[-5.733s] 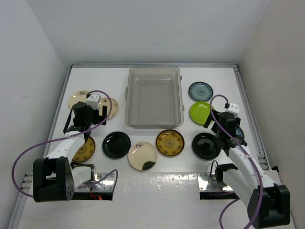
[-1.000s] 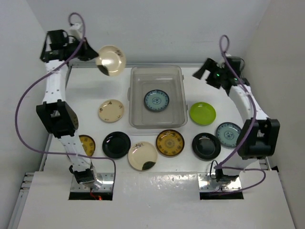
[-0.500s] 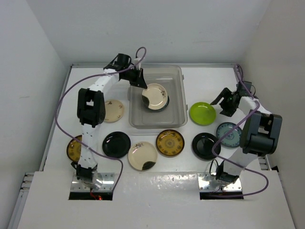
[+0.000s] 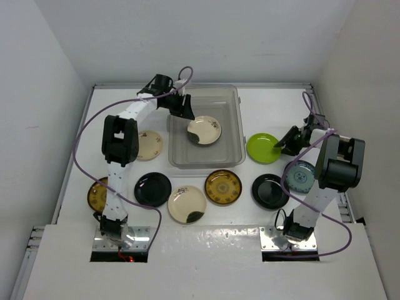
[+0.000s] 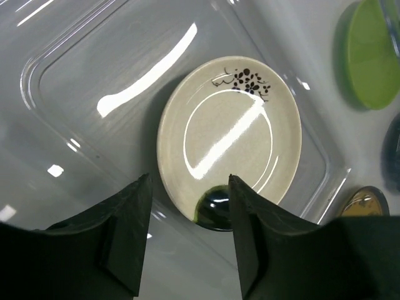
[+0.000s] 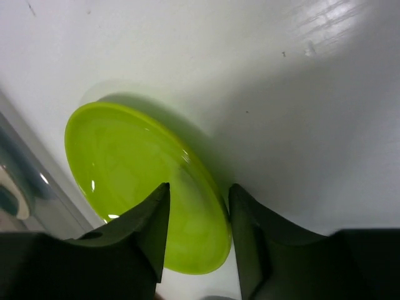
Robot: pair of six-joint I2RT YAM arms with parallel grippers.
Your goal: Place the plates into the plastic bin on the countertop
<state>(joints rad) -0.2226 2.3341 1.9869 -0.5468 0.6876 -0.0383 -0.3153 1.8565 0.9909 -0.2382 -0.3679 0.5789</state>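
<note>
Cream plate (image 4: 204, 130) now in plastic bin (image 4: 233, 119); right fingers (image 6: 140, 240) reached lime plate (image 4: 261, 147).

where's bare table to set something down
Back right, between the bin and right wall, behind the lime plate. Back left is bare too, but the left arm crosses over it. Crowded: the plate row in front of the bin.

From above and behind the 2 arm bases (image 4: 115, 234), the top external view overlooks the whole surface (image 4: 275, 106), sharing the cream plate (image 5: 228, 137) with the close, downward left wrist view, the lime plate (image 6: 144, 187) with the right.
</note>
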